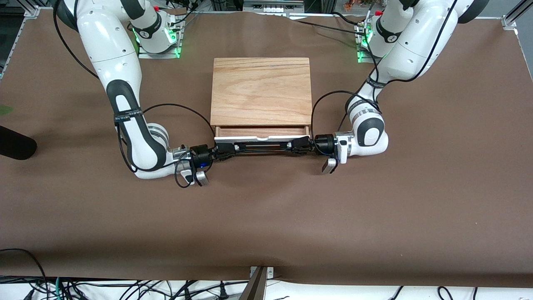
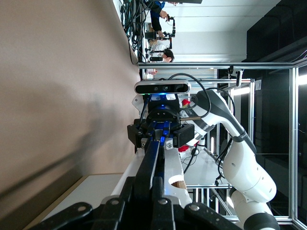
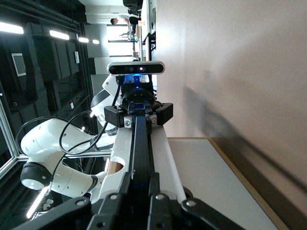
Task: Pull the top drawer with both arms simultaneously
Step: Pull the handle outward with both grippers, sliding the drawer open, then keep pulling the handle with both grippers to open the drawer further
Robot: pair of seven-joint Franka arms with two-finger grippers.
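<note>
The top drawer (image 1: 262, 138) has a white front and sticks out a little from under the cabinet's oak top (image 1: 261, 89), showing a strip of reddish wood inside. Its long black bar handle (image 1: 262, 146) runs across the front. My left gripper (image 1: 300, 146) is shut on the handle's end toward the left arm's side. My right gripper (image 1: 225, 149) is shut on the other end. In the left wrist view my left gripper (image 2: 152, 189) clamps the handle (image 2: 151, 155), with the right gripper beyond it. In the right wrist view my right gripper (image 3: 142, 184) clamps the handle (image 3: 140, 143).
The cabinet stands mid-table on brown paper (image 1: 266, 216). Both arm bases (image 1: 158, 35) sit at the table's edge by the robots. A black object (image 1: 14, 143) lies at the right arm's end of the table. Cables hang along the edge nearest the front camera.
</note>
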